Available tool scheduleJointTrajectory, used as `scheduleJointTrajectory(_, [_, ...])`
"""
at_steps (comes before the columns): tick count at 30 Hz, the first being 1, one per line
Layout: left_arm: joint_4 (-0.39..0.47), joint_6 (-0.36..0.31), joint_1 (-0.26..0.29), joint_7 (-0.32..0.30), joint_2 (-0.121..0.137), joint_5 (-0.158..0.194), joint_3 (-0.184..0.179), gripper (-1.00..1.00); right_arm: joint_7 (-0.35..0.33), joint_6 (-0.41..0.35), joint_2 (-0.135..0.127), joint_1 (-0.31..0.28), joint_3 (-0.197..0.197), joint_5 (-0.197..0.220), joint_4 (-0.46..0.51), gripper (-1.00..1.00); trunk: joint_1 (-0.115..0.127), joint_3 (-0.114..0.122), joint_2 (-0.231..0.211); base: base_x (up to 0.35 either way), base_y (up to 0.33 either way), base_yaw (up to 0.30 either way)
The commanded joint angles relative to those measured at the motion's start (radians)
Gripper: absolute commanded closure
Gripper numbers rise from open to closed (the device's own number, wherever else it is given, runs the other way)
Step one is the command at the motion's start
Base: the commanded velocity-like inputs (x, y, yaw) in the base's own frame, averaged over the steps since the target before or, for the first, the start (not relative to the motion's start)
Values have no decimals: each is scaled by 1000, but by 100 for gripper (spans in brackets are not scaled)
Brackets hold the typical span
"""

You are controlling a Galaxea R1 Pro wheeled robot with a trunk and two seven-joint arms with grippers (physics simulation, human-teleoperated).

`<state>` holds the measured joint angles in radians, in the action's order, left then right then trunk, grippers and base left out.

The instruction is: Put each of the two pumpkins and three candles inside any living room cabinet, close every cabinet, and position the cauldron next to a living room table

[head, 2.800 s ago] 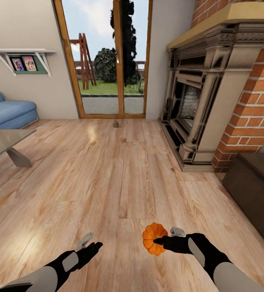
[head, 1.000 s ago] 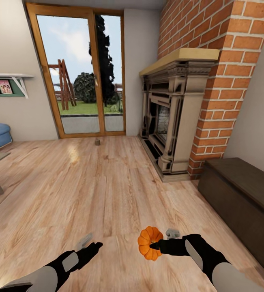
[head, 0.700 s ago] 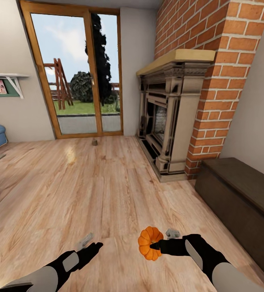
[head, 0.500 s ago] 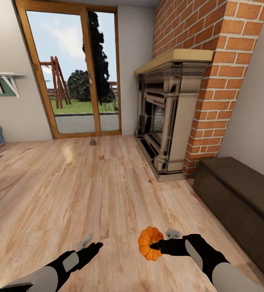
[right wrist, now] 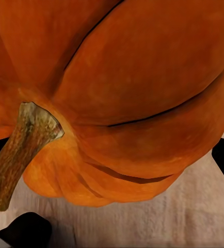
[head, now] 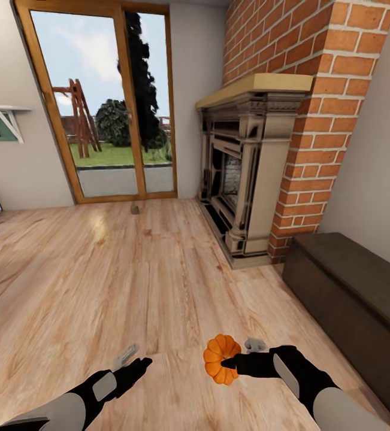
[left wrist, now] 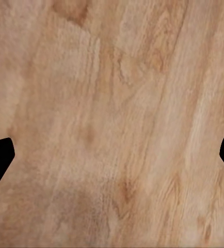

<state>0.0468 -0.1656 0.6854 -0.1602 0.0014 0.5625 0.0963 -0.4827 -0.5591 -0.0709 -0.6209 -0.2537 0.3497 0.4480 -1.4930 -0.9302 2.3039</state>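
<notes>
Right hand [head: 238, 361] pinches a pumpkin [head: 220, 358] above the plank floor, left hand [head: 130, 360] spread and empty; the closed cabinet [head: 350, 299] waits at right, best approached squarely, leaving the free hand room to open a front

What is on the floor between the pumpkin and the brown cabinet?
Nothing. In the head view, the stretch from the pumpkin, held by the right gripper, across to the cabinet is bare wood floor.

Head cam looks fwd/down over the floor [head: 129, 269]. Both wrist cams face down; right is super close on the pumpkin [right wrist: 122, 93], shared w/ head.
</notes>
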Motion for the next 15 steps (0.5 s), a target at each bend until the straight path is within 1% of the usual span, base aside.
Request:
scheduleJointTrajectory(1, [1,-6,0,-2,0,-1,8,-100,3,-4,-1,0,-5,5,1,100,4,2,-7,0,0,109])
scheduleJointTrajectory(5, [1,-6,0,-2,0,-1,8,-100,4,-3,-1,0,-7,5,1,100,19,15,-35,0,0,195])
scheduleJointTrajectory(15, [1,-6,0,-2,-1,0,8,-100,9,-2,-1,0,-9,5,1,100,58,52,-105,0,0,270])
